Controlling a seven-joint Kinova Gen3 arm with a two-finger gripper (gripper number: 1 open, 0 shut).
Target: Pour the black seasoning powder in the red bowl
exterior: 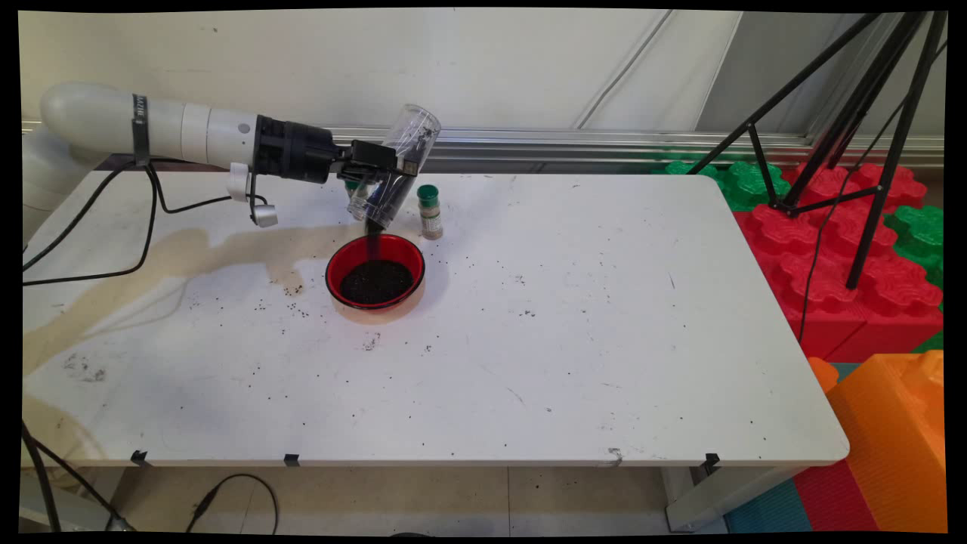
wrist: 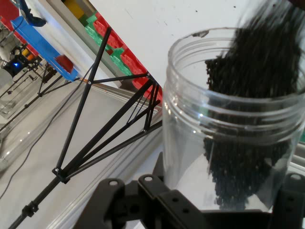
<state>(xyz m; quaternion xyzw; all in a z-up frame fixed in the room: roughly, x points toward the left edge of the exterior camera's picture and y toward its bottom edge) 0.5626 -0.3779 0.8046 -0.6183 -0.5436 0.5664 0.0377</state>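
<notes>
above the red bowl (exterior: 375, 281), the hand (exterior: 375, 175) clamps a tilted jar (exterior: 396, 168), seemingly clear of the rim.

The clear jar (exterior: 396, 168) spills black grains (wrist: 248, 119) into the red bowl (exterior: 375, 272); beside the bowl stands a green-capped bottle (exterior: 430, 212).

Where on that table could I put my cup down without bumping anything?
The whole right half of the table is bare, from the red bowl across to the tripod side, and so is the near strip. It is crowded at the far left, where the gripper tilts a clear jar over the bowl beside a green-capped bottle.
</notes>
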